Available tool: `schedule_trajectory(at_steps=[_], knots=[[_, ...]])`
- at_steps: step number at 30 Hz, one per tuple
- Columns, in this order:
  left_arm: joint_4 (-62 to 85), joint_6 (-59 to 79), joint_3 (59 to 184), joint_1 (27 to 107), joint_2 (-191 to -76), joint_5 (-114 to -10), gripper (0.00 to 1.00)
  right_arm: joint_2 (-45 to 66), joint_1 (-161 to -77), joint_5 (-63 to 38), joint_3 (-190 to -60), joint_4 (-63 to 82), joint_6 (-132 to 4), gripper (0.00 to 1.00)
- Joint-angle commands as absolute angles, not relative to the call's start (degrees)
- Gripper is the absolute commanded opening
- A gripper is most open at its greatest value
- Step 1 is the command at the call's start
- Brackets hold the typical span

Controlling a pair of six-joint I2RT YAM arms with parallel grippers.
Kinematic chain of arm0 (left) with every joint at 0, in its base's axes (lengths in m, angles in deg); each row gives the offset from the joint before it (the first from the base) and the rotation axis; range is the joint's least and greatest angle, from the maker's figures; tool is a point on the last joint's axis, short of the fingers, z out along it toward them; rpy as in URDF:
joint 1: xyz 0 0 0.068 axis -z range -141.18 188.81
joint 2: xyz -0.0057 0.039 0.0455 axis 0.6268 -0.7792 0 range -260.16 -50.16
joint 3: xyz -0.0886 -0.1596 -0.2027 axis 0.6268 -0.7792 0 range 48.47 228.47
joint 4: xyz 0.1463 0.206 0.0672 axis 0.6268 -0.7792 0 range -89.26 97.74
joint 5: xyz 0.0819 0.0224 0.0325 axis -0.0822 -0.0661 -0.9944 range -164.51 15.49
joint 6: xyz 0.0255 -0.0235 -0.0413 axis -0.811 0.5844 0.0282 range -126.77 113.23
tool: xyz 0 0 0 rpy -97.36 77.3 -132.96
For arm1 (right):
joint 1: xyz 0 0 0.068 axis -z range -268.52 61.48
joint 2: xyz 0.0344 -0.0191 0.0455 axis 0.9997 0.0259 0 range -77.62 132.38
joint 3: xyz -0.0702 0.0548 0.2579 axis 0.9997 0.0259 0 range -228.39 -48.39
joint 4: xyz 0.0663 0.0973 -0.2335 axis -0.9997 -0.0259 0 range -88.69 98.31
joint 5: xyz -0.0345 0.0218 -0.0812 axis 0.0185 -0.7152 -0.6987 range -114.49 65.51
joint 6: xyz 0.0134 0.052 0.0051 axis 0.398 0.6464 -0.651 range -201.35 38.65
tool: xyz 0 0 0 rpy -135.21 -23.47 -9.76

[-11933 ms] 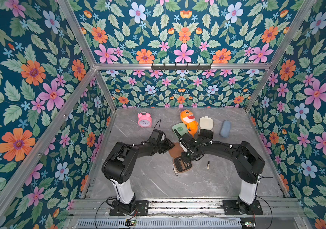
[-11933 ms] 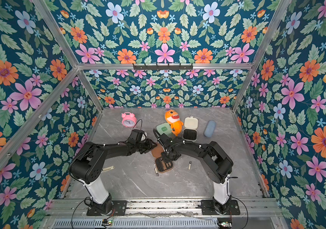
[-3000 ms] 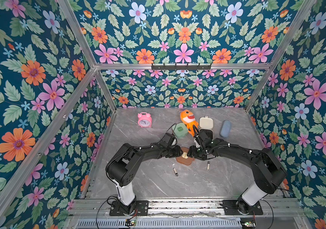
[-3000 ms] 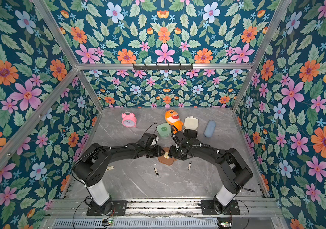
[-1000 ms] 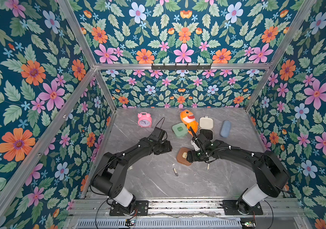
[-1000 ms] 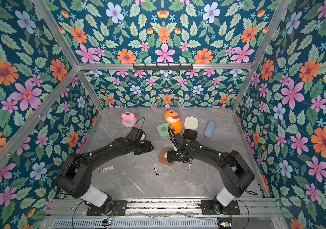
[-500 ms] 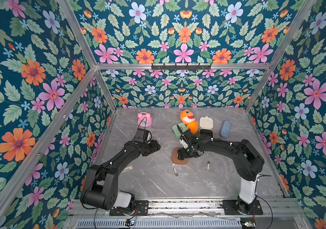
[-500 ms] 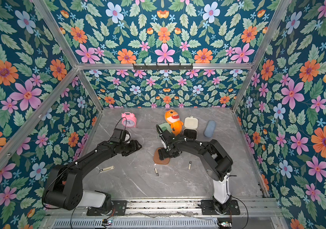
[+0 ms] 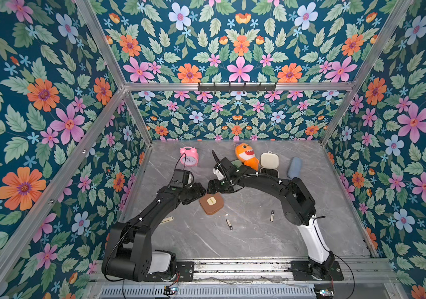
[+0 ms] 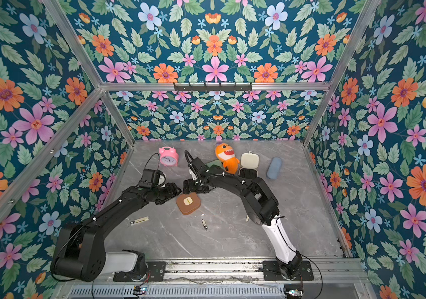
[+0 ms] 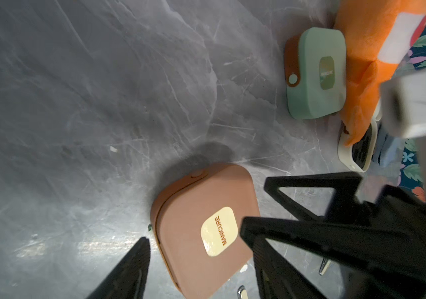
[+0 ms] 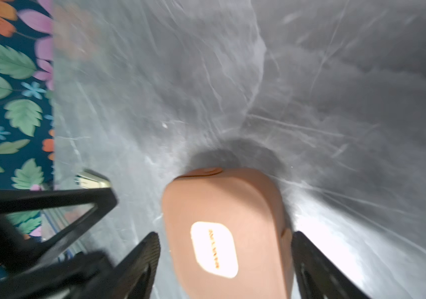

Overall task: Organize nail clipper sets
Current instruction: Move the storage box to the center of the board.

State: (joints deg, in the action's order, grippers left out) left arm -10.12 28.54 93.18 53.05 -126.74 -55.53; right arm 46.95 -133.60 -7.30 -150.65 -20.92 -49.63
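The brown nail clipper case (image 9: 211,203) (image 10: 188,203) lies shut on the table, label up. My left gripper (image 9: 202,190) (image 11: 201,259) and right gripper (image 9: 210,189) (image 12: 227,259) meet tip to tip just behind it, both open and straddling the brown case (image 11: 206,227) (image 12: 227,233) with gaps at the fingers. The mint green case (image 11: 315,72) lies shut by the plush, mostly hidden behind my right arm in both top views. The cream case (image 9: 269,159) stands open. Loose metal tools (image 9: 229,224) (image 9: 272,215) and a pale-handled one (image 9: 167,220) lie in front.
A pink alarm clock (image 9: 189,156) stands at the back left. An orange shark plush (image 9: 247,155) sits between the mint and cream cases, and a blue-grey pouch (image 9: 294,167) lies at the back right. Flowered walls close in the table on three sides.
The brown case has slid left across the table, and my right gripper has followed it left. My left gripper drew away to the left and stayed there.
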Motion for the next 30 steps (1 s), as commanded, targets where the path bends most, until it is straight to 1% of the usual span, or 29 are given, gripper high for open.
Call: schedule_trajectory(at_steps=[1,4,7,9,12,15,19,24,30], knots=[[-11.07,26.77,93.16,52.87,-126.41,-55.7,0.66,40.24,-131.61,-11.26,-146.39,-22.58,-49.57,0.78],[-9.72,26.46,92.72,53.13,-126.86,-53.82,0.65,31.07,-127.01,-14.31,-136.68,-21.86,-49.63,0.7],[-8.87,26.54,93.17,55.3,-128.22,-53.63,0.64,22.21,-119.92,-17.26,-126.82,-21.89,-49.54,0.64],[-8.03,27.12,94.4,58.67,-130.13,-53.77,0.63,18.07,-113.44,-17.68,-121.51,-22.56,-49.63,0.57],[-5.98,28.86,97.05,65.09,-134.02,-54.29,0.63,14.24,-104.44,-16.73,-116.69,-22.78,-50.73,0.52],[-3.41,31.0,100.36,70.92,-138.96,-53.81,0.63,14.7,-99.01,-16.14,-115.69,-22.69,-52.54,0.51],[1.65,34.41,102.6,75.54,-144.44,-52.09,0.64,19.81,-96.89,-15.7,-118.57,-22.64,-54.14,0.47],[7.21,37.21,102.26,76.85,-149.53,-52.86,0.62,26.92,-96.36,-16.63,-124.78,-23.3,-54.7,0.43],[7.42,36.35,102.44,76.57,-152.23,-56.12,0.61,32.73,-95.74,-17.54,-129.57,-23.38,-55.05,0.38]])
